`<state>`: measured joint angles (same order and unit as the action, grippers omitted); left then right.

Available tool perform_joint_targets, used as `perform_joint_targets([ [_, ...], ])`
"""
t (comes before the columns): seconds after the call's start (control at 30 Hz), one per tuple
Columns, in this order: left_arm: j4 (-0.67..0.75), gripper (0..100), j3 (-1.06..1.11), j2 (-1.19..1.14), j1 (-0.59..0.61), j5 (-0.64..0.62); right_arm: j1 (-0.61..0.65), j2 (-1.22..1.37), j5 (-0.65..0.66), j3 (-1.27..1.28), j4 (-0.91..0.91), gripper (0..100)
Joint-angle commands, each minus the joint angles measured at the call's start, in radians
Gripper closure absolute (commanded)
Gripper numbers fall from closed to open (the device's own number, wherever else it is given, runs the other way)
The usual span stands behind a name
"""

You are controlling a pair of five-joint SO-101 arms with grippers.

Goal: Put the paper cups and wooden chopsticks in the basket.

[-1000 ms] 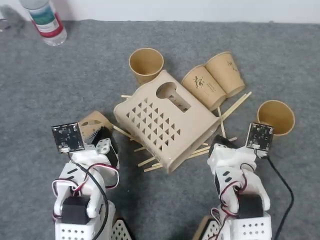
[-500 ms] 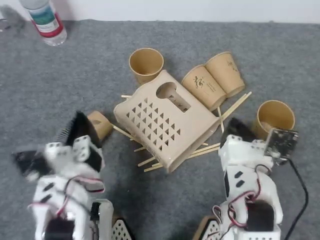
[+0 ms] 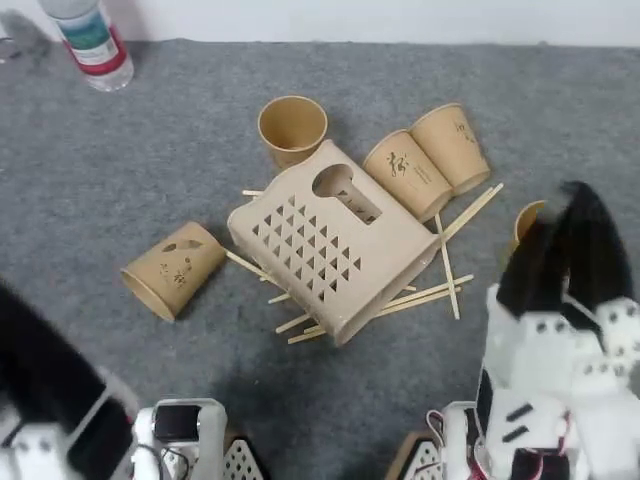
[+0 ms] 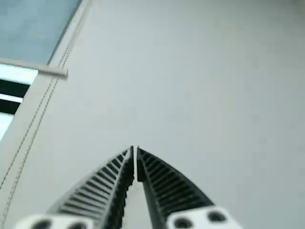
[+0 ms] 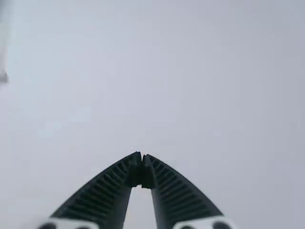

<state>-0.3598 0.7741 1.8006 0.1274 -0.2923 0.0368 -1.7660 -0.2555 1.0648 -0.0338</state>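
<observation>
Nearest the bases, the left gripper (image 4: 135,150) is clenched, its black ribbed fingertips meeting with nothing between them, aimed at a pale wall. The right gripper (image 5: 141,155) is likewise pinched shut on nothing and faces a plain pale surface. In the high view the right arm's white body (image 3: 555,380) stands at the near right edge of the grey cloth-covered table (image 3: 330,400), with its black fingers held above the cloth. The left arm (image 3: 40,400) shows as a dark shape at the near left corner.

Beyond the arms, mid-table, the beige plastic basket (image 3: 330,240) lies tipped over. Its wall of triangular holes and its oval handle slot face up. The thin wooden chopsticks (image 3: 430,294) are scattered on the cloth. Several poke out from under the basket's near edge, and others lie just to its right.

Left of the basket, a brown paper cup on its side (image 3: 172,270) rests on the cloth, apart from the basket. To the right, another brown paper cup (image 3: 525,218) is partly hidden behind the right arm's fingers.

Farther back, two printed brown paper cups (image 3: 405,172) lie on their sides, touching each other, just beside the basket's far right corner. An upright brown paper cup (image 3: 292,128) stands just behind the basket. At the far left corner stands a clear plastic bottle with a red label (image 3: 92,42).
</observation>
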Motion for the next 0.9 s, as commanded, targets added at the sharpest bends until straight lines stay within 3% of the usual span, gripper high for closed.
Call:
perform_joint_targets([
  [0.0,0.029,99,-0.033,-0.129,0.002,0.046,-0.013,0.202,0.026,-0.109,0.067,99.1],
  [0.2,-0.157,99,-0.282,-0.52,-0.002,0.055,-0.013,0.659,0.044,-0.48,0.018,99.1],
  [0.43,-0.582,99,-0.74,-1.146,0.005,0.061,-0.005,1.118,0.043,-0.922,-0.467,99.1],
  [0.63,-1.085,99,-1.073,-1.599,-0.003,0.17,-0.005,1.302,0.043,-0.984,-0.858,99.0],
  [0.87,-1.398,99,-1.262,-1.904,0.006,0.212,-0.008,1.337,0.043,-0.984,-1.188,99.0],
])
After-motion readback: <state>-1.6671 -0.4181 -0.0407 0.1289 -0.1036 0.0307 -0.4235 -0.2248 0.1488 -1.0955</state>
